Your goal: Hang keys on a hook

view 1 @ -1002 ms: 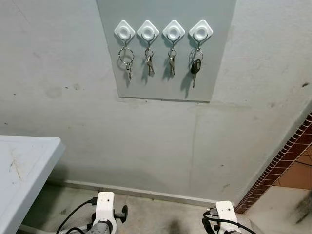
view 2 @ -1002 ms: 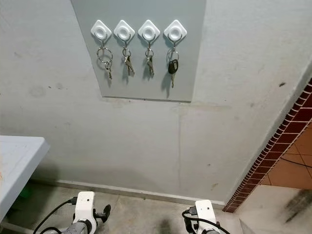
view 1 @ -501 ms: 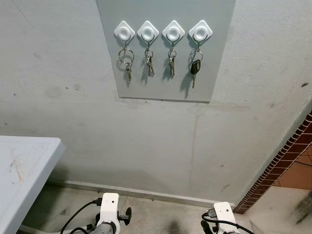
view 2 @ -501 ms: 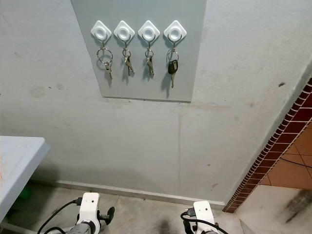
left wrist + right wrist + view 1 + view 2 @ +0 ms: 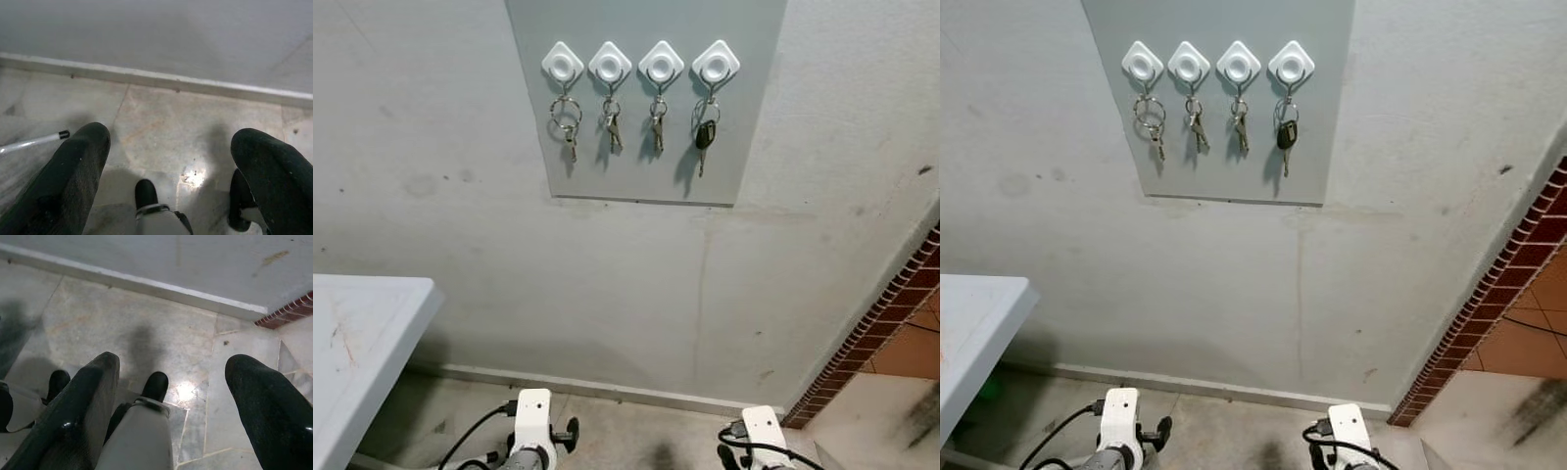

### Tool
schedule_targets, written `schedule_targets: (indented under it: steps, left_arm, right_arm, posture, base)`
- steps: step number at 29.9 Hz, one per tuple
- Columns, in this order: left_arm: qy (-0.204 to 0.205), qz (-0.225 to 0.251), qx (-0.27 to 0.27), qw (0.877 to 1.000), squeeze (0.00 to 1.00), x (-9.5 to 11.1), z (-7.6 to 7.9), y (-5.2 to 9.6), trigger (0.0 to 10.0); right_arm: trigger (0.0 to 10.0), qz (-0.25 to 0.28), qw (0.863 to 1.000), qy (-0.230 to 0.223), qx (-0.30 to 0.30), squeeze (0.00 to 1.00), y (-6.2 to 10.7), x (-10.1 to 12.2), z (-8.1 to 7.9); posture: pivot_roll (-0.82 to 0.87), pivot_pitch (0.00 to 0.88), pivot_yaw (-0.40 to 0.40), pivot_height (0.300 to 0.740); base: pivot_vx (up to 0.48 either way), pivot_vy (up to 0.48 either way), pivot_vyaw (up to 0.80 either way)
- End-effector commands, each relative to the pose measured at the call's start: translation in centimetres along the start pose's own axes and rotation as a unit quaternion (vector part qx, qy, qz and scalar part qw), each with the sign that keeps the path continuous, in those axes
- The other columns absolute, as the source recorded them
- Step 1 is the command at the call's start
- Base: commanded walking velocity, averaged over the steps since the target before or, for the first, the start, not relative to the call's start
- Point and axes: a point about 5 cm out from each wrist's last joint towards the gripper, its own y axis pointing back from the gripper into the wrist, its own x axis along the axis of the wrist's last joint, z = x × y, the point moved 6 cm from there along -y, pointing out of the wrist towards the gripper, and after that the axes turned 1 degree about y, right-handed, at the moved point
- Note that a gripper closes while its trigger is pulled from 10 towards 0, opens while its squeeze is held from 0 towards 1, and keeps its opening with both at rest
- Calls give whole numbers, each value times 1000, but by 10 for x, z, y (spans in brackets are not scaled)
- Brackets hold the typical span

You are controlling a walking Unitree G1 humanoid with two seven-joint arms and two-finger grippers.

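A grey panel on the wall carries a row of white diamond-shaped hooks. Keys hang from each: a ring with a small key at the left, two small bunches in the middle, and a black-headed key on the right hook. Both arms hang low, far below the panel. My left gripper is open over the stone floor with nothing between its fingers. My right gripper is open the same way, holding nothing.
A white table juts in at the lower left. A red brick edge and orange tiles run along the right. A pale skirting lines the foot of the wall. My own feet stand on the floor below the grippers.
Both arms have sunk slightly lower in the eye views, and the left one has shifted a little to the right. The keys and hooks hang as before.
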Motion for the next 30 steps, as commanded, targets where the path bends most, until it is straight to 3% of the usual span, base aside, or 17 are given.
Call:
schedule_targets:
  steps: [1, 26, 30]
  left_arm:
    - [0, -1, 2, 1000, 0, 1, -2, 0, 10000]
    - [-27, -3, -10, 1000, 0, 1, 4, -1, 10000]
    - [-28, -3, -11, 1000, 0, 1, 4, -1, 10000]
  right_arm:
    - [10000, -6, 1000, 7, 1, 0, 0, -2, -2]
    - [10000, -10, 1000, 20, 0, 0, 0, -3, -2]
    - [10000, -10, 1000, 19, 1, 0, 0, -3, -2]
  posture:
    - [-50, 0, 26, 740]
    - [-50, 0, 24, 740]
    - [-50, 0, 24, 740]
  base:
    - [0, 0, -775]
    - [0, 0, -748]
    - [0, -480, -719]
